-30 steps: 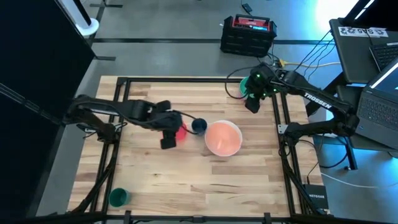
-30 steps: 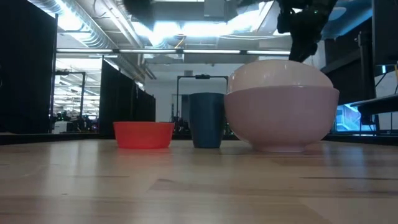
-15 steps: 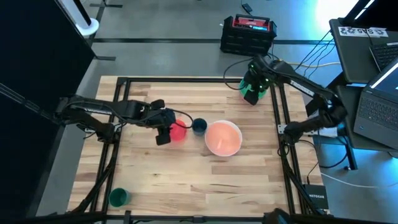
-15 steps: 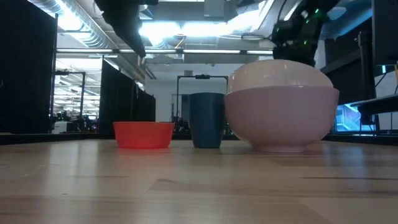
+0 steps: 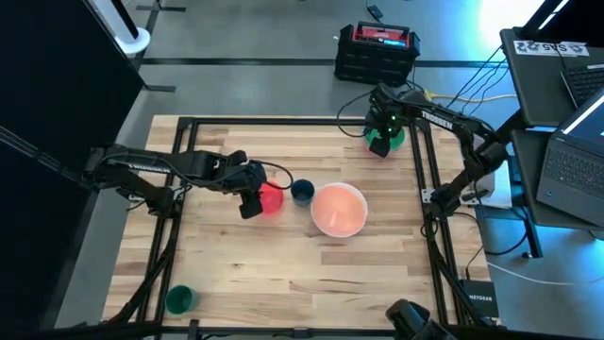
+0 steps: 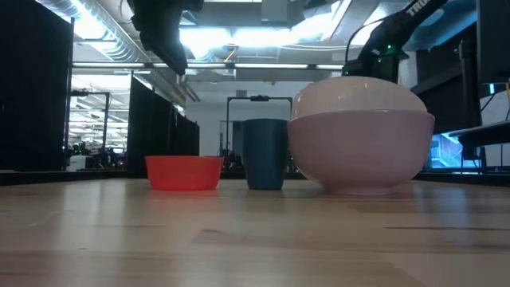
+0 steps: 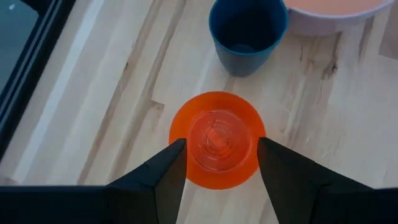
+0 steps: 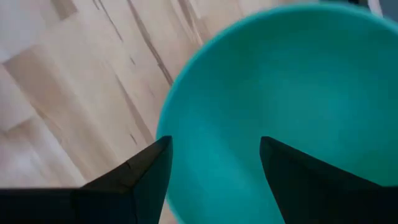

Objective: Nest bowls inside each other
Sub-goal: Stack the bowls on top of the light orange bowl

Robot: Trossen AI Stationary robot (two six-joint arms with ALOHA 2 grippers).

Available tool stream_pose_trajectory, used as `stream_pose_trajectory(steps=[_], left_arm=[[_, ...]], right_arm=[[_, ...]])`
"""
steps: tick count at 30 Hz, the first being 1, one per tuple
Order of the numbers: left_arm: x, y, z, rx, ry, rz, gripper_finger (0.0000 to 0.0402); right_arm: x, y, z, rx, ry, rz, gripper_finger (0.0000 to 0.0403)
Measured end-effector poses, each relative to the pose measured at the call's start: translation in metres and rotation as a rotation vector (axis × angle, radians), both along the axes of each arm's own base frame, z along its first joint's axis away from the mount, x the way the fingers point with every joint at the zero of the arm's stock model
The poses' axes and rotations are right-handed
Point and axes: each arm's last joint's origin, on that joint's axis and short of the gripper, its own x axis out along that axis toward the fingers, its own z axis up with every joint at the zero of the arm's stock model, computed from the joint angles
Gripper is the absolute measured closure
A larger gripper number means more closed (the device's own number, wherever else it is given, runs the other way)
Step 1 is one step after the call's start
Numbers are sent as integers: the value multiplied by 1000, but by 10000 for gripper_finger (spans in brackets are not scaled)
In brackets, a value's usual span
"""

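Above glossy round red bowl [image 7: 217, 140]: left jaws wide | right jaws wide, over smooth green bowl [image 8: 292, 112]

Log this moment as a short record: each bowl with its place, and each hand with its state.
red bowl: table middle, upright, under the left hand
dark blue cup-shaped bowl: between the red bowl and the stack
white bowl: middle-right, peach-pink bowl upside down on top
green bowl: far right corner, under the right hand
small green bowl: near left corner, alone
left hand: open, above the red bowl
right hand: open, over the green bowl's rim
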Motion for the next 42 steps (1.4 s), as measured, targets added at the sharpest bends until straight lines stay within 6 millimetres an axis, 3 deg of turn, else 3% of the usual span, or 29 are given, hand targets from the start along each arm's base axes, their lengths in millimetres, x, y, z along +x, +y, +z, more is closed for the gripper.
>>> stream_pose_trajectory(steps=[5,23,33,36,40,42], left_arm=[[0,0,0,-2,0,3,222],[-3,4,-2,30,60,-41,222],[-5,4,-3,32,81,-44,222],[-5,4,-3,33,82,-47,222],[-5,4,-3,41,87,-62,222],[-5,4,-3,42,88,-63,222]], right_arm=[[1,-1,-6,27,15,-1,175],[16,17,12,64,-27,49,175],[28,5,-20,70,90,24,178],[31,2,-29,86,103,-3,217],[31,2,-33,100,115,-36,360],[34,11,-23,100,113,-14,376]])
